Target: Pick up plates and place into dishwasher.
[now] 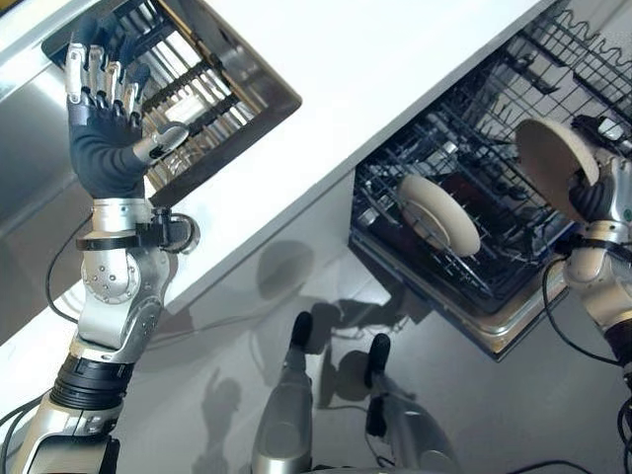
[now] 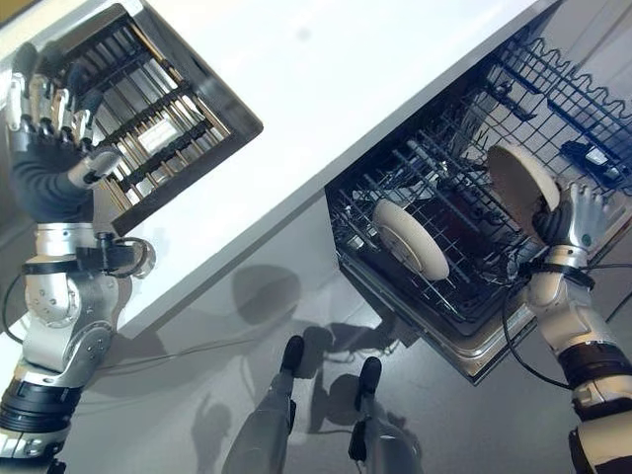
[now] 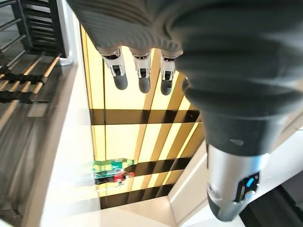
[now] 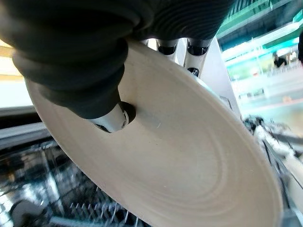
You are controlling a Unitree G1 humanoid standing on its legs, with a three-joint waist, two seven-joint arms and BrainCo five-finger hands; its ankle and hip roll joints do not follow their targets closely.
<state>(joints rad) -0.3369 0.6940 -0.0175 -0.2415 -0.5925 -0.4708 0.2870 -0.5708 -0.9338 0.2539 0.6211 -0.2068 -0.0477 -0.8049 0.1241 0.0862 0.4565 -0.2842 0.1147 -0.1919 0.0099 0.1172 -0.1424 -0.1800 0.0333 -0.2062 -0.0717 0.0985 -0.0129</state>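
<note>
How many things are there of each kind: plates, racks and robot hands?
Plates: 2, one standing in the dishwasher rack, one held by the right hand
Racks: 2, dishwasher rack, sink rack
Hands: 2, left hand open, right hand
Total: 6

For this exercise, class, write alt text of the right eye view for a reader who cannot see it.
The robot's right hand grips a round cream plate above the pulled-out dark wire dishwasher rack, where a second cream plate already stands on edge. The left hand, fingers straight, is raised before a dish rack in the sink of the white counter.
</note>
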